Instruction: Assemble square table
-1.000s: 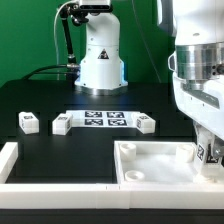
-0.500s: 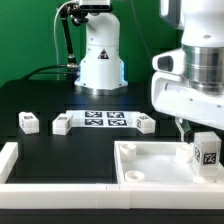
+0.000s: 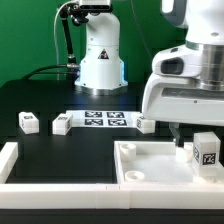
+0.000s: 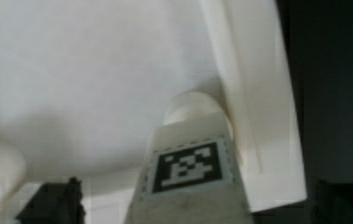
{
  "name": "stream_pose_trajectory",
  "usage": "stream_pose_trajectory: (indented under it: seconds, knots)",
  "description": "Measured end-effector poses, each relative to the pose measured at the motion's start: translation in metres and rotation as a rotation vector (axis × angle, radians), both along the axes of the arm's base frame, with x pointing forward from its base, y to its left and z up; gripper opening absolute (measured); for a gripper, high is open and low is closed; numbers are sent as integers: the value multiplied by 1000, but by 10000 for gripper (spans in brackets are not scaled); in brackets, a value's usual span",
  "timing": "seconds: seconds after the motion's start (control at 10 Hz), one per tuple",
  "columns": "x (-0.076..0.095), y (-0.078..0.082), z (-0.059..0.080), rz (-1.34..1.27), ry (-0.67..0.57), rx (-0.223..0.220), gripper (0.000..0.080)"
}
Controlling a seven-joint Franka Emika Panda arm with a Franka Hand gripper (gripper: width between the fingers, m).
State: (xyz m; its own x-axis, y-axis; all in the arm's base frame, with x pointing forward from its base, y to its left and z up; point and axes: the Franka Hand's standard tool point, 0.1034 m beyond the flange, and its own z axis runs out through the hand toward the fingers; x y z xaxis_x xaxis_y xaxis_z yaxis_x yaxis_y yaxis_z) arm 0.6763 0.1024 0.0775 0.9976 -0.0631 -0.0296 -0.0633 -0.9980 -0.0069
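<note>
Tool hangs over the exterior view's right end of the square table top, jaws wide, nothing gripped. One dark finger shows apart from the upright leg; the other finger is hidden.

Wrist view: that leg stands between the fingertips, tag toward the camera, its side against the raised rim of the top. Whether it sits in a socket: cannot tell.

The top lies at the near edge of the table, toward the exterior view's right corner. Its front rim is close to the low border wall; contact not clear. An open corner socket sits at the top's near corner, exterior view's left.

Mid-table, in one row: end leg, second leg, marker board, third leg. Bare black surface lies between the row and the border wall.
</note>
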Motion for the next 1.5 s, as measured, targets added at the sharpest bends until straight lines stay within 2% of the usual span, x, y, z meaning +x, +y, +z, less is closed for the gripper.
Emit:
stream_pose_trajectory:
  seconds: [0.1, 0.3, 0.4, 0.5, 0.6, 0.8, 1.0, 1.1, 1.3, 1.4, 1.5]
  knots:
    - [-1, 4, -2, 66, 1, -10, 649]
    - [-1, 2, -2, 11, 2, -6, 620]
    - [-1, 3, -2, -51, 2, -8, 435]
    - [-1, 3, -2, -108, 3, -10, 435]
    - [-1, 3, -2, -195, 3, -12, 288]
    - [0, 4, -3, -390, -41, -7, 288]
    - [-3, 7, -4, -733, -97, -1, 288]
    - [-3, 7, -4, -962, -125, 18, 288]
    - [-5, 8, -5, -1251, -137, 119, 288]
    - [-5, 6, -4, -1320, -130, 150, 291]
    - [-6, 6, -5, -1335, -123, 157, 291]
